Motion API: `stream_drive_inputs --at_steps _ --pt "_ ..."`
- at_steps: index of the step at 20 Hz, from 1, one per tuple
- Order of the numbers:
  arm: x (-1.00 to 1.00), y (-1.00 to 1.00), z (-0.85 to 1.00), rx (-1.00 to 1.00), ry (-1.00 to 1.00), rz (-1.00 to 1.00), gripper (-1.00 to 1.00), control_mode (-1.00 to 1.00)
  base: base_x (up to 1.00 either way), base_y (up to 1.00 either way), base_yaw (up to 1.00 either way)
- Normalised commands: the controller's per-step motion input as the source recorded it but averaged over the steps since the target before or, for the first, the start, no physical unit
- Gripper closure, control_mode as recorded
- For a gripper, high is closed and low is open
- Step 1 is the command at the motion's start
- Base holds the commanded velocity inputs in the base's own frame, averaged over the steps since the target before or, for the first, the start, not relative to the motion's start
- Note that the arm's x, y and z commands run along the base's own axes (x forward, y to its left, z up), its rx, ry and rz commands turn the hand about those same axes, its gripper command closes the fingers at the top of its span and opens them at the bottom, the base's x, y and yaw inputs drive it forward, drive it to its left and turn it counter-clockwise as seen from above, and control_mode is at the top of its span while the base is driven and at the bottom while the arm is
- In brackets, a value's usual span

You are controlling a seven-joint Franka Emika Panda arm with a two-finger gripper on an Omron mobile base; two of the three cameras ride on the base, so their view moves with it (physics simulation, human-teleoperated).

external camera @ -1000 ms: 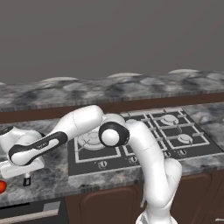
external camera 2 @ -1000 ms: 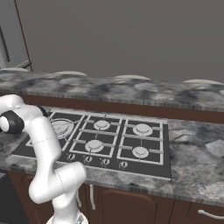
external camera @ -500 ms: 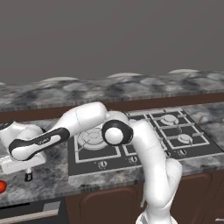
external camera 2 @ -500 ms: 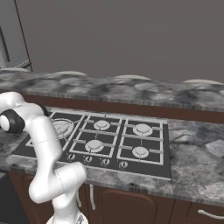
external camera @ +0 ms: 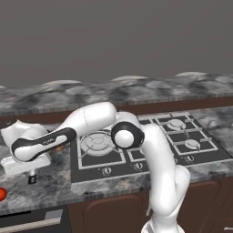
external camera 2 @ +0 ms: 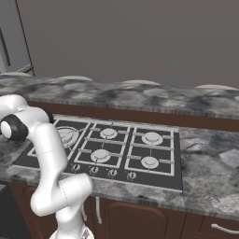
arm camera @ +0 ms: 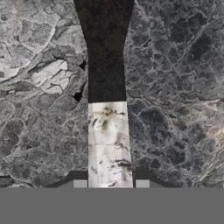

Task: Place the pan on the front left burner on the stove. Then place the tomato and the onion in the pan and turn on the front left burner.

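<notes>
Gripper [external camera: 32, 178]: fingers closed on the pan [arm camera: 108, 109] handle's pale tip
Risk: tip-end grasp lets pan swing or slip

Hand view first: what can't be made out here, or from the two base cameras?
- Small round black frying pan: the hand view shows its handle; the top edge cuts off the bowl.
- Gripper: its tips are closed on the handle's pale grey end.
- Small bright red tomato: cut by the left base view's left edge.
- Orange-tan onion: mostly behind the forearm, left base view.
</notes>
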Motion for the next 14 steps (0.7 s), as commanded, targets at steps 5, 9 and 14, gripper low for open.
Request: stream_drive_inputs --at_steps 5,9,14 --pt "-0.11 -0.42 0.13 0.03 -0.06 -0.08 1.00 -1.00 0.00 0.00 0.00" --pt "-0.17 -0.51 0.18 0.05 -0.05 -0.09 1.00 -1.00 0.00 0.00 0.00" --pt "-0.15 -0.61 0.19 0.09 -0.02 -0.11 1.00 -1.00 0.00 0.00 0.00"
